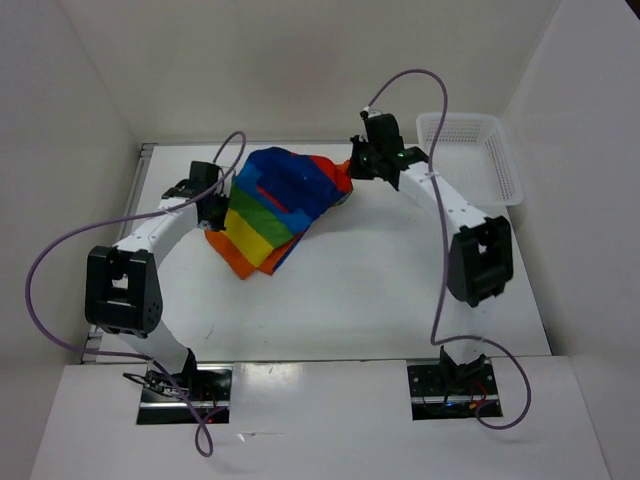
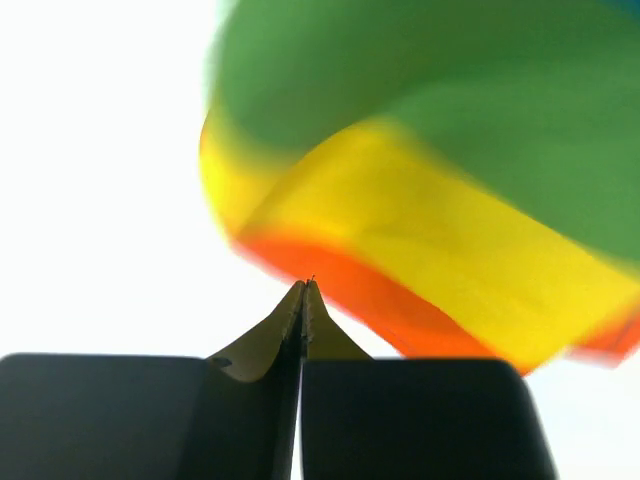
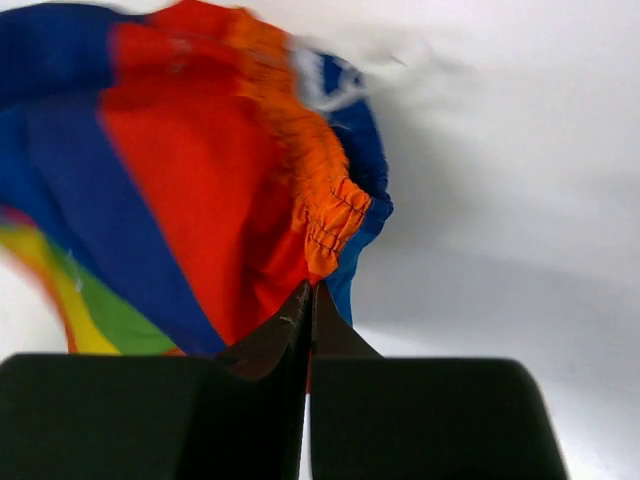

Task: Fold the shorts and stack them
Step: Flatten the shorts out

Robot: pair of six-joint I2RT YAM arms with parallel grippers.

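- My left claw (image 2: 305, 288) is pressed together, tips at the orange edge of the shorts (image 1: 275, 205).
- My right claw (image 3: 311, 292) is likewise closed at the orange waistband; I cannot tell if the left one pinches cloth too.
- The shorts are partly lifted off the table (image 1: 380, 290) between both claws.
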